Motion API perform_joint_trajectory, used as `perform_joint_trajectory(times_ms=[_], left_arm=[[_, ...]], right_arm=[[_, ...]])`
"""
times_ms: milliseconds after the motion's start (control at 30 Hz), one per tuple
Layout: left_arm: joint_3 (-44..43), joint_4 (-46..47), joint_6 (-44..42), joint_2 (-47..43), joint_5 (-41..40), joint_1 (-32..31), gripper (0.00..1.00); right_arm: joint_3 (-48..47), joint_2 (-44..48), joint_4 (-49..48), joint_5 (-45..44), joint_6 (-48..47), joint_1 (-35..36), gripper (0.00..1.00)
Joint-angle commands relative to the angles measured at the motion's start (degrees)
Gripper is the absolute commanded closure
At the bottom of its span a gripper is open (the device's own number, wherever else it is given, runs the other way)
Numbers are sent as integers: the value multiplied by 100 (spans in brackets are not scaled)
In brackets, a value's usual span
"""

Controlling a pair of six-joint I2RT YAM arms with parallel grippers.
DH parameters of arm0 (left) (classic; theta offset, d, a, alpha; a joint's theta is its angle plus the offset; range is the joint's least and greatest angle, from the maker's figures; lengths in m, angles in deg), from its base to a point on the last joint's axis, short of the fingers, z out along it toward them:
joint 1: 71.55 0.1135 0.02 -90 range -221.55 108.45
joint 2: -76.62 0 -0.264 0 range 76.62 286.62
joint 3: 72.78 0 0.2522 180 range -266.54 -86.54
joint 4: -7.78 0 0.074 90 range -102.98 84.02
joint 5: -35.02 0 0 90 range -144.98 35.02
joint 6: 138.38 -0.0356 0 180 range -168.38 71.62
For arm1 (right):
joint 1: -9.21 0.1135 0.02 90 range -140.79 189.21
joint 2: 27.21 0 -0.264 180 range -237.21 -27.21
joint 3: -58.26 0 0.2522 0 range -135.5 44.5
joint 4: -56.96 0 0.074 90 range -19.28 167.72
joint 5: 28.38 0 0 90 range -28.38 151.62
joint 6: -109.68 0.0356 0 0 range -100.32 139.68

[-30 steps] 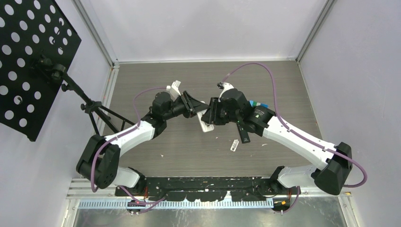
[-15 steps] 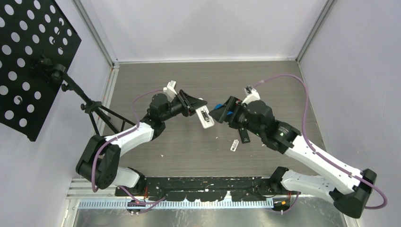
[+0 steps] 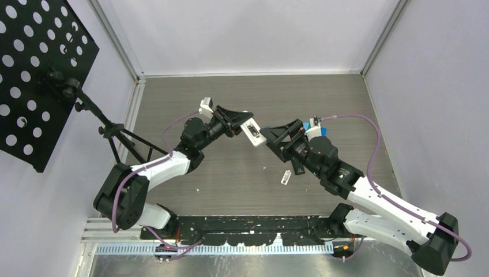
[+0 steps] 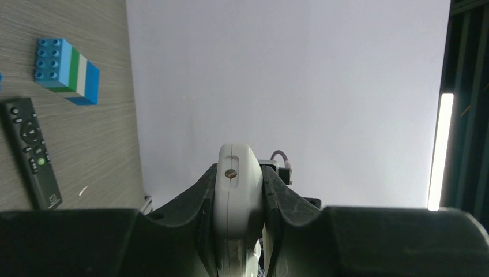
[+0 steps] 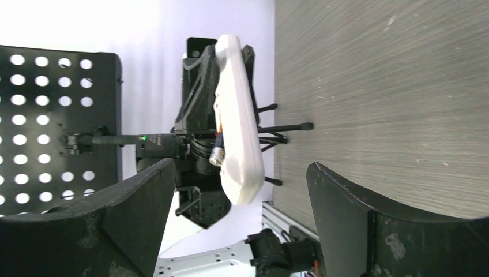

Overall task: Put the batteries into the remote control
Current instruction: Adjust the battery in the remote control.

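Observation:
My left gripper (image 3: 245,128) is shut on the white remote control (image 3: 252,132) and holds it up above the middle of the table. In the left wrist view the remote control (image 4: 235,190) stands edge-on between the fingers (image 4: 199,196). In the right wrist view the remote control (image 5: 237,121) has a battery (image 5: 217,153) in its back, orange-red with a metal end poking out. My right gripper (image 3: 277,137) hangs just right of the remote, apart from it. Its jaws (image 5: 241,168) stand wide open with nothing in them.
A black remote (image 4: 32,153) lies on the table beside a blue, white and green brick stack (image 4: 66,72). A small clear-white plastic piece (image 3: 285,177) lies near the middle front. A tripod (image 3: 109,130) with a perforated black board (image 3: 34,69) stands at the left.
My right gripper has opened and drawn back to the right, off the white remote. My left gripper has lifted the remote a little up.

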State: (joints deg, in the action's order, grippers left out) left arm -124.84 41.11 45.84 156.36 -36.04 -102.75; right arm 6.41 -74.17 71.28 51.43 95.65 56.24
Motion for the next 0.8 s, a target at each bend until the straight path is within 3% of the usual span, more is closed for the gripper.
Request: perform_joint_trajectory(times_ms=[0, 200, 333, 500, 767], left_arm=[[-89, 687, 293, 49, -214, -87, 100], [-159, 721, 264, 142, -201, -160, 100], [-168, 749, 264, 187, -213, -176, 100], [-225, 808, 307, 281, -162, -183, 100], [-267, 819, 310, 304, -53, -218, 100]], right_arm=[[-24, -216, -1424, 69, 278, -14, 11], [-319, -551, -1353, 230, -86, -17, 13], [-325, -615, -1398, 316, -106, -22, 24], [-462, -772, -1248, 417, -140, -35, 45], [-580, -976, -1093, 388, -151, -68, 59]])
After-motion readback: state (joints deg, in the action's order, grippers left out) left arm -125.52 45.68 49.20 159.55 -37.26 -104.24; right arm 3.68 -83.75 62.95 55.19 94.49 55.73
